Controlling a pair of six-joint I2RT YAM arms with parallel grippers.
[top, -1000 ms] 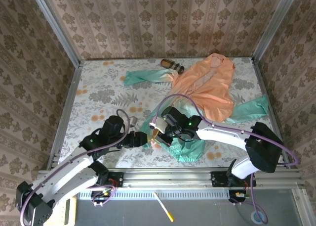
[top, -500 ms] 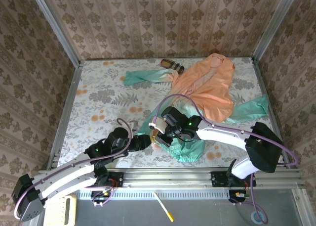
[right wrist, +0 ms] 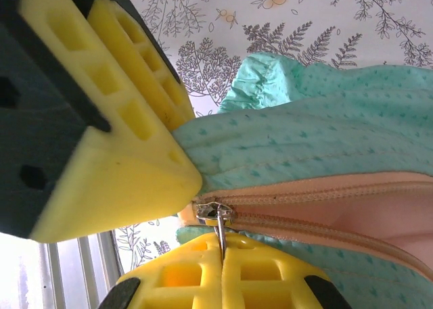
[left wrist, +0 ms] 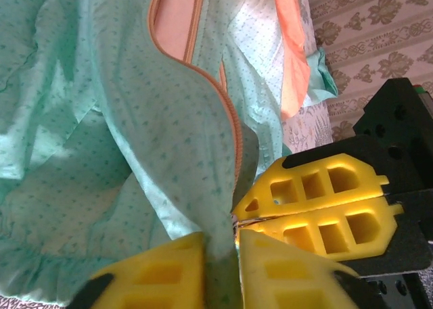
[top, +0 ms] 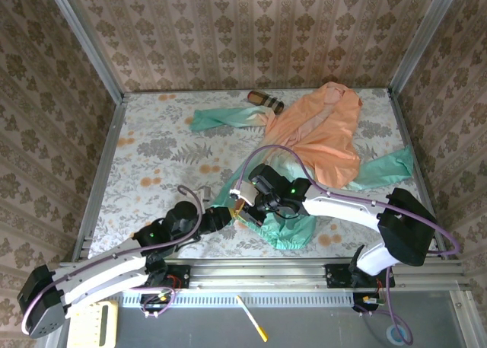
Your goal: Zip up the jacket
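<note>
Jacket (top: pixel 327 138) on table (top: pixel 152 150), mint hem (left wrist: pixel 81 207) at zip pull (right wrist: pixel 218 218); L gripper (left wrist: pixel 222 258) clamped on hem beside pull, R gripper (right wrist: pixel 223 256) pinching pull; hold hem taut, draw pull straight along teeth (right wrist: pixel 325 187).

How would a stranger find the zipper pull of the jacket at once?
The jacket lies on the table's right half; follow it to its mint-green hem at the near side. There the right gripper pinches the zipper pull, the only silver metal on peach tape.
</note>
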